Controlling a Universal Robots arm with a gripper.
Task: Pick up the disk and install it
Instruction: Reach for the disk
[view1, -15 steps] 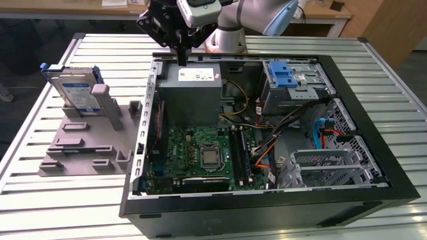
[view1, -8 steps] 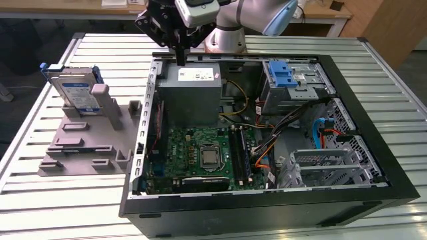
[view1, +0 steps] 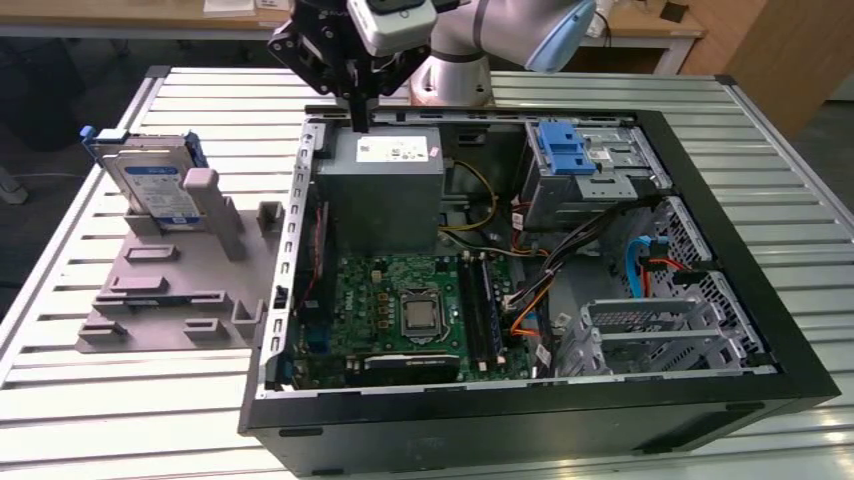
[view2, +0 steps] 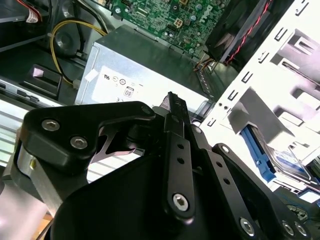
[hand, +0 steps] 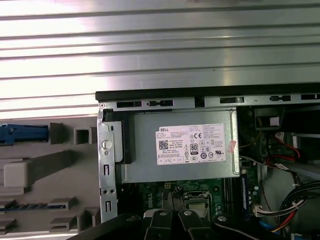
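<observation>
The disk (view1: 150, 185) stands upright in a grey holder (view1: 174, 290) on the table, at the exterior view's left of the open computer case (view1: 534, 405). It is silver-grey with a white-and-blue label and a blue frame. In the first wrist view its blue edge (hand: 22, 134) shows beside the case. My gripper (view1: 360, 122) hangs over the case's far rim, just above the grey power supply (view1: 387, 190), well apart from the disk. Its black fingers are pressed together with nothing between them, as the second wrist view's gripper (view2: 172, 102) also shows.
Inside the case are a green motherboard (view1: 400, 310), loose cables (view1: 587, 260) and a silver drive cage with a blue latch (view1: 577, 150) at the far right corner. The case and holder rest on a slatted metal table (view1: 107, 400). Wooden desks stand behind.
</observation>
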